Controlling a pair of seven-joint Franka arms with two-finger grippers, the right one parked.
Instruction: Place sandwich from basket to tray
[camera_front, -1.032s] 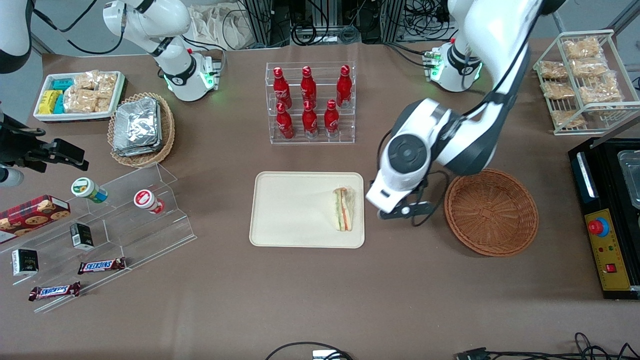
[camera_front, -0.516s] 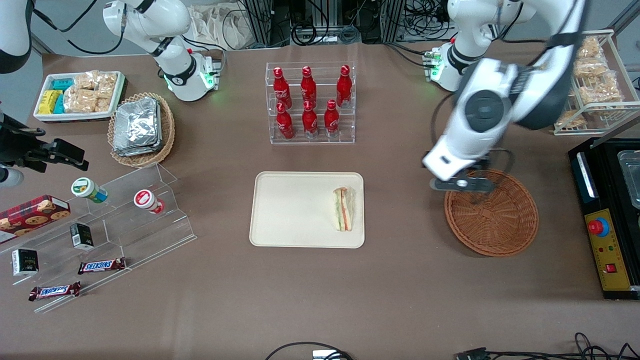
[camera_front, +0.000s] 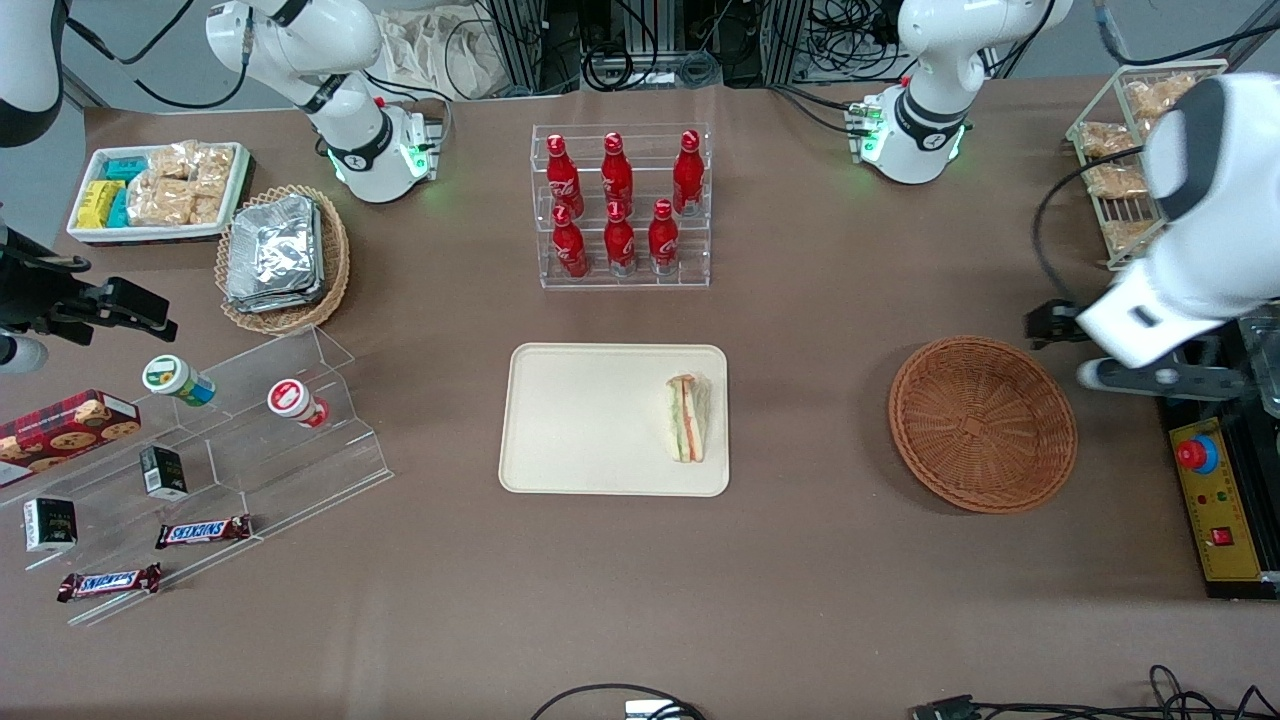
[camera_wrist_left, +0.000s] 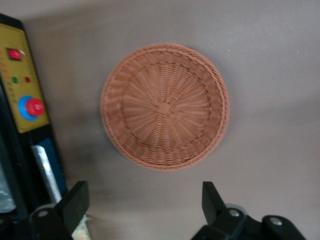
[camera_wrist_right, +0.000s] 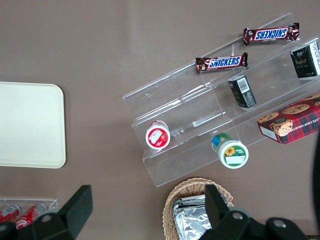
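The sandwich (camera_front: 688, 418), a wrapped triangular wedge, lies on the cream tray (camera_front: 580, 420), near the tray's edge that faces the basket. The orange-brown wicker basket (camera_front: 982, 423) is empty; it also shows in the left wrist view (camera_wrist_left: 165, 106). My left gripper (camera_front: 1062, 345) hangs above the table beside the basket, toward the working arm's end and over the edge of the black control box. In the left wrist view the gripper (camera_wrist_left: 144, 205) is open and empty, its fingers (camera_wrist_left: 75, 200) wide apart.
A black and yellow control box (camera_front: 1215, 500) with a red button (camera_wrist_left: 31, 107) stands beside the basket. A wire rack of bagged snacks (camera_front: 1150, 150) and a clear rack of red bottles (camera_front: 620, 205) stand farther from the camera. Acrylic shelves (camera_front: 250, 450) with snacks lie toward the parked arm's end.
My left gripper has moved from beside the tray, across the basket, toward the working arm's end of the table. The sandwich has stayed on the tray.
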